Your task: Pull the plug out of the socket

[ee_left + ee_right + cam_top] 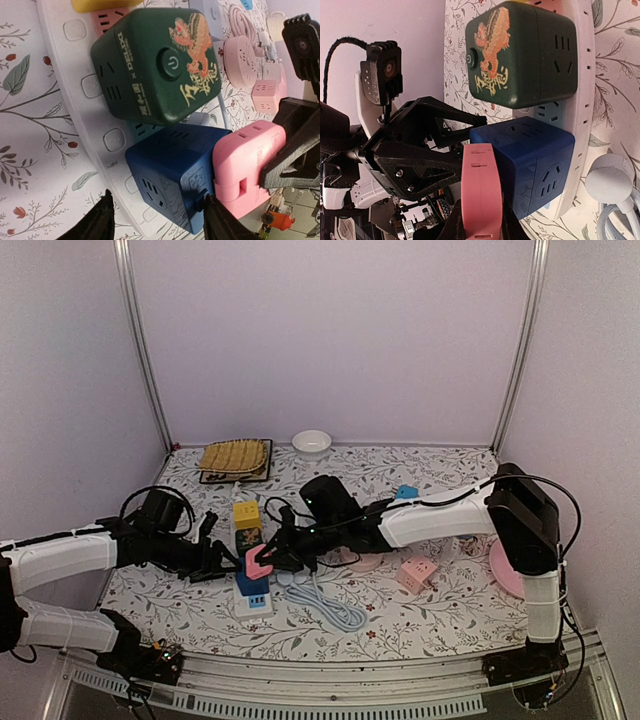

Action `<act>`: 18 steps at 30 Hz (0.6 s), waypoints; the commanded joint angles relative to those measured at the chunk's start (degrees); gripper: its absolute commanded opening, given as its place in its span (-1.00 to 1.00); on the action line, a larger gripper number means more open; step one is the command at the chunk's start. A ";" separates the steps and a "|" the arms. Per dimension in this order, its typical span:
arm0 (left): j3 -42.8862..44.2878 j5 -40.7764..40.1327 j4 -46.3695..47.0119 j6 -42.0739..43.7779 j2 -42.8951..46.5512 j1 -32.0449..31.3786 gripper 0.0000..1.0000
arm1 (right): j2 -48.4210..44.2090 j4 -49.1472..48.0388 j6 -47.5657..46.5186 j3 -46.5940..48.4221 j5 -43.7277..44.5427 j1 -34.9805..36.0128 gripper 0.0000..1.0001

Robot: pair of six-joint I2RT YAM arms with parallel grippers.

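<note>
The pink plug, seated in blue cube adapter, was clamped by right gripper; left gripper was spread apart, flanking that adapter on white power strip.

This is looking like a robotics lab test cell: plain lilac panels are closing in three sides, aluminium posts are standing at the corners, and a left arm and right arm are reaching over a floral tablecloth from a metal rail (homely props, a white bowl and a woven mat, are sitting at the back).
</note>
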State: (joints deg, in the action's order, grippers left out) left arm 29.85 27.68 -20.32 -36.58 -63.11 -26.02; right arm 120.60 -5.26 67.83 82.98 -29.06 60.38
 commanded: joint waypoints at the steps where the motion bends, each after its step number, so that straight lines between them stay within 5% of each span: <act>1: -0.66 0.48 1.68 0.87 -0.35 0.63 0.21 | 0.64 -1.00 1.32 -0.10 -0.47 0.41 -0.91; 18: -2.47 -3.76 0.22 -0.38 -0.86 0.40 0.20 | 1.19 -15.52 7.37 -0.10 -6.68 0.35 -0.93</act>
State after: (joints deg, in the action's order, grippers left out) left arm 28.97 27.11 -19.07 -36.67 -63.13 -26.02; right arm 121.91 -10.48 72.88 82.52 -32.21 60.36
